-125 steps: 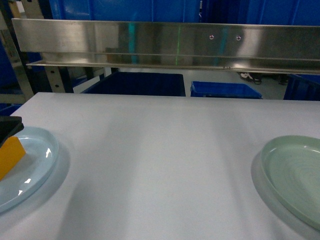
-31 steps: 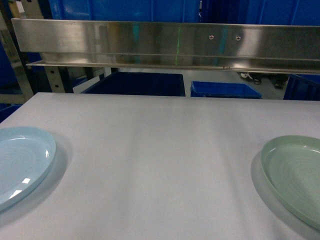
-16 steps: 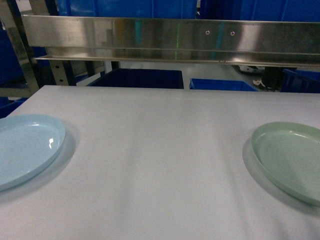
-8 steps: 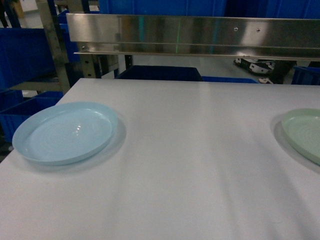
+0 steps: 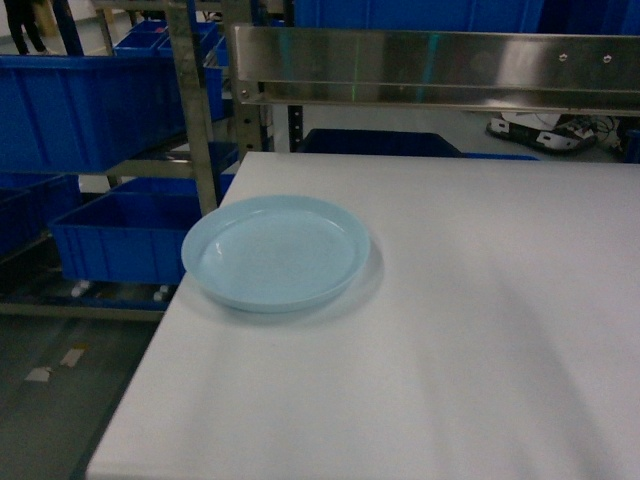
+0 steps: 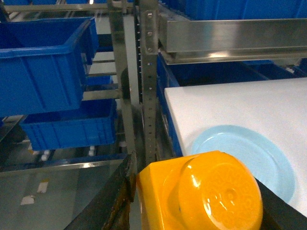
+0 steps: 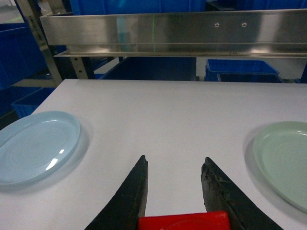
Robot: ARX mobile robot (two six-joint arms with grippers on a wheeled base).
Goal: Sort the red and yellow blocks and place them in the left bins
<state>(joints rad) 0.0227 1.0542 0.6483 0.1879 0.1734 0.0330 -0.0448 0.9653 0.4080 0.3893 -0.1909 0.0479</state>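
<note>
1. Yellow block (image 6: 201, 191) sits clamped in my left gripper (image 6: 196, 201), stud facing the wrist camera, dark fingers (image 6: 108, 201) pressed against both its sides. It hangs off the table's left edge, above the floor gap beside the rack.
2. Red block (image 7: 184, 221) is pinched low between the fingers of my right gripper (image 7: 175, 191); only its top edge shows, so I judge the hold is shallow. It hovers over the white table (image 7: 163, 110), between the two plates.
3. Pale blue plate (image 5: 275, 250) lies bare near the table's left edge, and the pale green plate (image 7: 283, 160) well apart on the right.
4. Beyond the edge, the blue bins (image 5: 85, 110) sit on the rack (image 5: 195, 120) to the left, one upper, one lower (image 5: 125, 235).
5. For the step in hand, I judge I should carry the yellow block leftward, clear of the steel upright, centre it over one bin's opening, and only then part the fingers. The red one should go to a different bin, carried gently given that thin grip.
</note>
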